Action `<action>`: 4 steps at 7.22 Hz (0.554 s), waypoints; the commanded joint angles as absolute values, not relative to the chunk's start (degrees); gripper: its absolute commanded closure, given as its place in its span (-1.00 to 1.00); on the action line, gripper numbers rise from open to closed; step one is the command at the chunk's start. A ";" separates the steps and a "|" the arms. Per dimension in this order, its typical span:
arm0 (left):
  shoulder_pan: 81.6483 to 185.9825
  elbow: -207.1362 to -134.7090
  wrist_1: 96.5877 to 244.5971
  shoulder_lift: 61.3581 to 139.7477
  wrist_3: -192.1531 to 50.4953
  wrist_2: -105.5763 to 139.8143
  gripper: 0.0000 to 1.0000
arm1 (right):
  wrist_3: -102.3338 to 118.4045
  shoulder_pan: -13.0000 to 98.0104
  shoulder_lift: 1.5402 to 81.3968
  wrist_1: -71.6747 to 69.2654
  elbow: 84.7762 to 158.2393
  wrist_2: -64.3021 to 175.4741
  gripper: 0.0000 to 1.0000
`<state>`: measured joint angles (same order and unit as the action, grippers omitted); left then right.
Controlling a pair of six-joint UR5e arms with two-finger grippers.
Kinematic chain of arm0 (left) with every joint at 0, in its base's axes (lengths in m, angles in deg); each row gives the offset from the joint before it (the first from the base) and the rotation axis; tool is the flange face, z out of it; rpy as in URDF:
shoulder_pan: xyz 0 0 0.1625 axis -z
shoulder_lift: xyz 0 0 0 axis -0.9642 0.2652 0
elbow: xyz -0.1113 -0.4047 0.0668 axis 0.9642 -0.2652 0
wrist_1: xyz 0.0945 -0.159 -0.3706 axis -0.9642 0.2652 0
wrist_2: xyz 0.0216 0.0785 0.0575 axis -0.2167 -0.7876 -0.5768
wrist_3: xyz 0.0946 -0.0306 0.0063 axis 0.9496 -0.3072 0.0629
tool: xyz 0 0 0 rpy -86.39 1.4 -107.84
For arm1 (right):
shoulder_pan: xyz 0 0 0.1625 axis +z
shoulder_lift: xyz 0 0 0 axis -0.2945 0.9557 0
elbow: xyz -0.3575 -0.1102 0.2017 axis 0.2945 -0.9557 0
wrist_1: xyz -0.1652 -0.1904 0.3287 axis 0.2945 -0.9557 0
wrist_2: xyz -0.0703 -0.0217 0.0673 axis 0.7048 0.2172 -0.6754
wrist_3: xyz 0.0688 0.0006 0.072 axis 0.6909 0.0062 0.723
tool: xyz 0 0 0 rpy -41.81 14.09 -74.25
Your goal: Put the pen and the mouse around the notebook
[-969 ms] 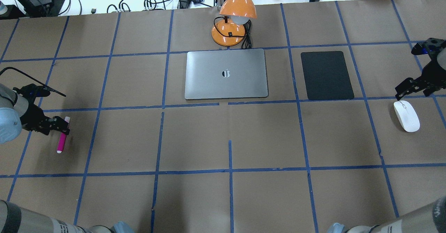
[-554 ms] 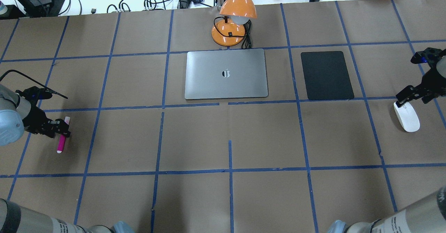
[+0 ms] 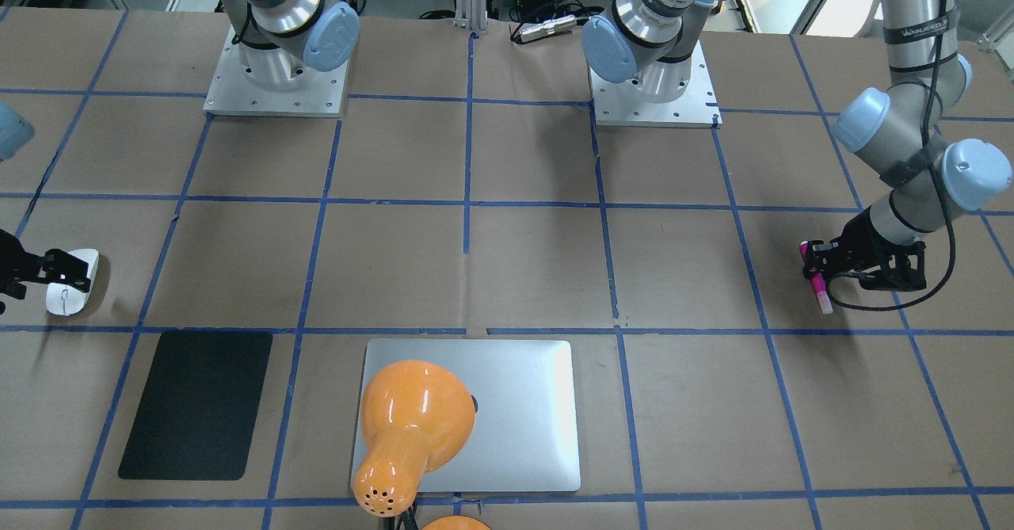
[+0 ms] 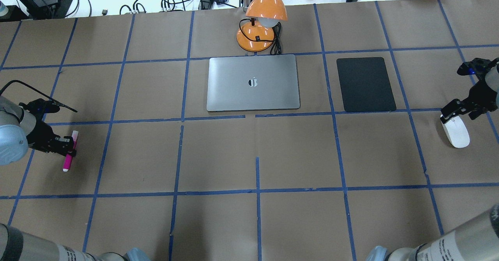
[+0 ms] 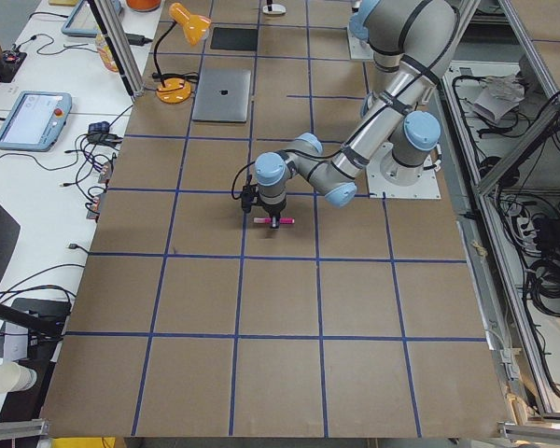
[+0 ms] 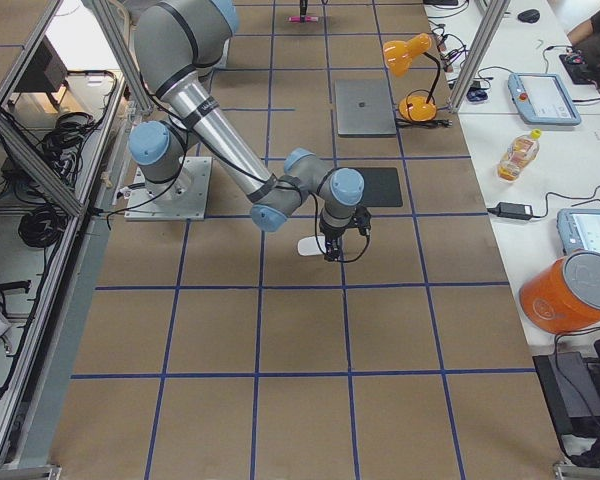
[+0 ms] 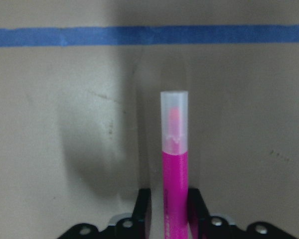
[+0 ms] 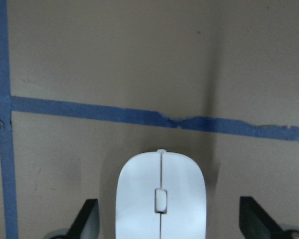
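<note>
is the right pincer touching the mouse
Apart. In the right wrist view the right pincer straddles the mouse, with bare table between it and each finger.

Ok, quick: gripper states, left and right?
Left gripper: closed on the pen.
Right gripper: open, straddling the mouse without touching it.

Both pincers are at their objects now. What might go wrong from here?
The left pincer holds the pen with its capped end jutting out; it may pivot when lifted. The right pincer is open wide around the flat mouse; closing off-centre could skid it aside.
</note>
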<state>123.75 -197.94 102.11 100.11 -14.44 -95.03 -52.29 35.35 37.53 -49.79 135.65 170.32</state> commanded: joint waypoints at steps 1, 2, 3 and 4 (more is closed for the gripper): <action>123.84 -197.73 102.56 99.07 -14.44 -95.20 1.00 | -52.15 35.34 37.14 -49.35 136.00 170.54 -1.00; 124.19 -196.94 105.18 98.28 -15.66 -95.21 1.00 | -51.45 35.34 37.14 -50.05 137.40 170.54 -1.00; 125.06 -196.15 109.55 96.18 -23.85 -95.12 1.00 | -50.23 35.34 37.31 -49.97 137.76 170.80 -0.95; 127.94 -195.97 115.08 93.03 -33.07 -94.42 1.00 | -50.21 35.34 37.58 -49.97 137.41 170.81 -0.67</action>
